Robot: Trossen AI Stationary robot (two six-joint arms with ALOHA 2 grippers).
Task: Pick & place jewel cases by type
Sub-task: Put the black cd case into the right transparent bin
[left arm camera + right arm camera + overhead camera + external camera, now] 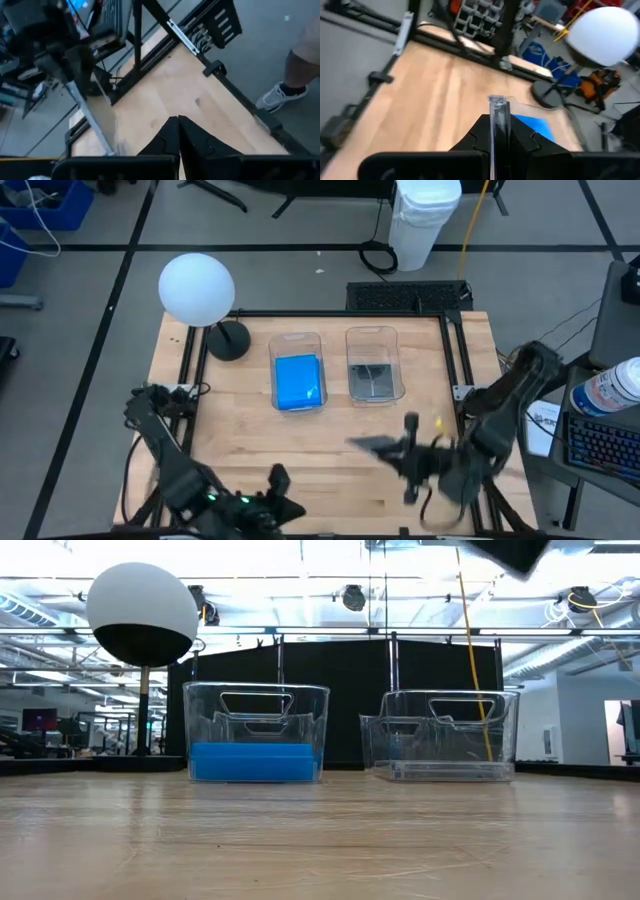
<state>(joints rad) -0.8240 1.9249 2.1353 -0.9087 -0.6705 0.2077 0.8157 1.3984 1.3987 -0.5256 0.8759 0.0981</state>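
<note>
High view: two tubs sat side by side at the table's (230, 430) far middle. Left tub (297, 340) held blue cases (298, 381); right tub (373, 335) held grey cases (372, 380). Right gripper (385, 448) hovered near the right tub, carrying a grey case (375, 444), blurred. Left gripper (275, 480) moved near the near edge.

Low view: both tubs visible, blue stack (255, 762) in the left one; neither gripper seen clearly.

Left wrist view: fingers (170, 137) pressed together, nothing between them.

Right wrist view: fingers (517, 132) clamped a clear case (498, 127) edge-on, above the table.
</note>
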